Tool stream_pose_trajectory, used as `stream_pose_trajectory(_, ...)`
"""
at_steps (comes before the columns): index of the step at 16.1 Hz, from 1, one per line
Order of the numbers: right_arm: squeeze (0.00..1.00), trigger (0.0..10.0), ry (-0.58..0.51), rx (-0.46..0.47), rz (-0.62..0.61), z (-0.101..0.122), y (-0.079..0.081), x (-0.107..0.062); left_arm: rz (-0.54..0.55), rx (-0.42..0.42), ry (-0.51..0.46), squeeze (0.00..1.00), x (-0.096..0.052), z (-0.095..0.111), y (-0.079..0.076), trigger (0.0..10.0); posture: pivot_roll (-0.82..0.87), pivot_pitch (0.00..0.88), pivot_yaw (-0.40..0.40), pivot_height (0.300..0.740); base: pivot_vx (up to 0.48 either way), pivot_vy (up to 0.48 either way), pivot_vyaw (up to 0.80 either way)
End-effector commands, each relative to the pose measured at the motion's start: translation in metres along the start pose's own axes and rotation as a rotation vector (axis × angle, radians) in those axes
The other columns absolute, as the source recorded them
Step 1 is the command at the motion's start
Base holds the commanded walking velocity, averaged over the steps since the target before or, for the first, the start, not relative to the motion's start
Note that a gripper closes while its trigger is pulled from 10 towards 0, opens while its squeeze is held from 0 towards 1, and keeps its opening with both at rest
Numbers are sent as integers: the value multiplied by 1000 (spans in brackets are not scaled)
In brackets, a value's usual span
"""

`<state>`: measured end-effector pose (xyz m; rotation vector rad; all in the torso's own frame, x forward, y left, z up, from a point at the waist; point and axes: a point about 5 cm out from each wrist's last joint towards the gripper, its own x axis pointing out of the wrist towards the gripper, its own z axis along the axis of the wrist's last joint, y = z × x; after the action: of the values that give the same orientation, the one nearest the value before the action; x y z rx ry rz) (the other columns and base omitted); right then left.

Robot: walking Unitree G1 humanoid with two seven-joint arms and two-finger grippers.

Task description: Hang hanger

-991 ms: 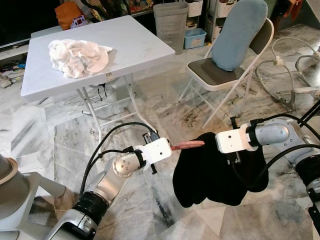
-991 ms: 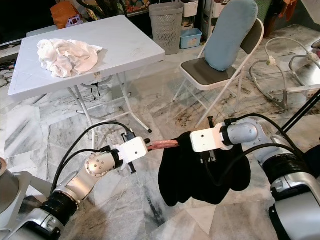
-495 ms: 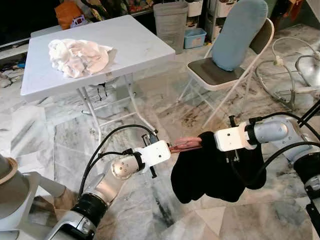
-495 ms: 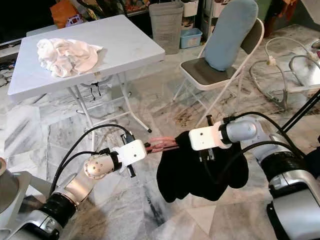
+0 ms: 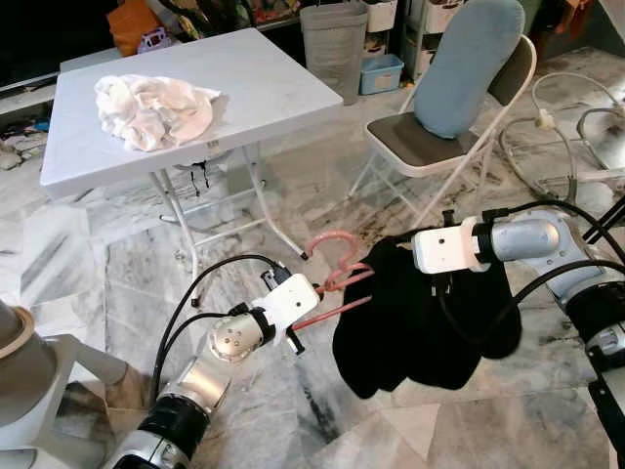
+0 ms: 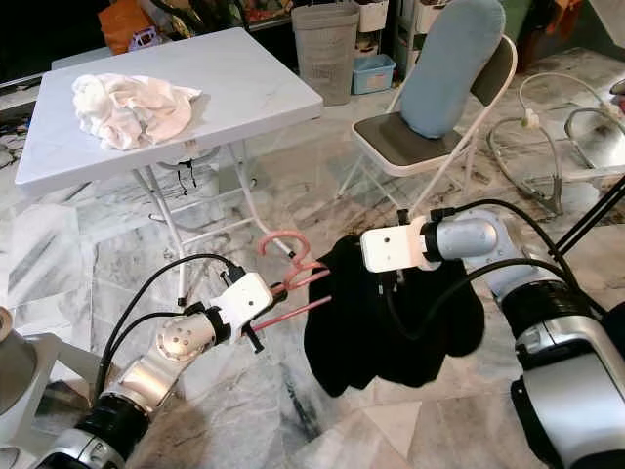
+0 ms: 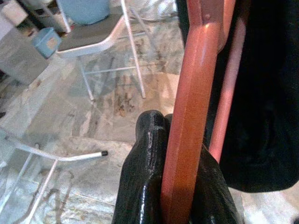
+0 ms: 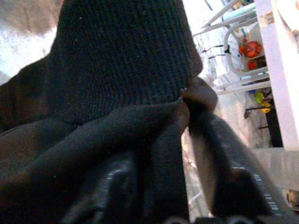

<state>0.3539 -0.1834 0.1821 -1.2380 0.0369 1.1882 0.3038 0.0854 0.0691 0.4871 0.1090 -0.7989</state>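
A pink hanger stands tilted with its hook up, low over the marble floor. My left gripper is shut on it just below the hook; in the left wrist view the black fingers clamp the pink bar. One arm of the hanger runs into a black garment that hangs to its right. My right gripper is shut on the garment's top edge, and the knitted cloth bunches between the fingers in the right wrist view.
A white folding table with a crumpled white cloth stands at the back left. A folding chair with a blue cushion is behind the garment. A grey bin and a white tubular frame stand farther off.
The hanger has turned from edge-on to tilted upright, hook now up. My left gripper has turned. The right gripper has lifted the garment slightly.
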Motion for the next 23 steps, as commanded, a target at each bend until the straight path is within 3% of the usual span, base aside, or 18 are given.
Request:
stream_pose_trajectory(1, 1000, 10000, -12, -25, -46, 5, -11, -1, 69, -52, -33, 0, -3, 5, 10, 0, -128, 21, 51, 740, 0, 0, 0)
stream_pose_trajectory(7, 1000, 10000, -42, 17, -133, 7, -15, 6, 157, -205, -57, 0, 0, 9, 7, 0, -121, 17, 56, 740, 0, 0, 0)
stream_pose_trajectory(9, 1000, 10000, -50, 30, -162, 7, -17, 6, 154, -206, -57, 0, 0, 11, 8, 0, -122, 16, 58, 740, 0, 0, 0)
stream_pose_trajectory(14, 1000, 10000, 9, -45, -198, 5, -28, -3, 163, -195, -43, 0, -4, 7, 11, 0, -120, 14, 63, 740, 0, 0, 0)
stream_pose_trajectory(20, 1000, 10000, 75, -33, -329, 0, -38, -5, 291, -224, -65, 0, -7, 10, 22, 0, -116, 17, 60, 740, 0, 0, 0)
stream_pose_trajectory(23, 1000, 10000, 142, -17, -472, -6, -47, -9, 328, -256, -50, 0, -9, 7, 26, 0, -116, 17, 60, 740, 0, 0, 0)
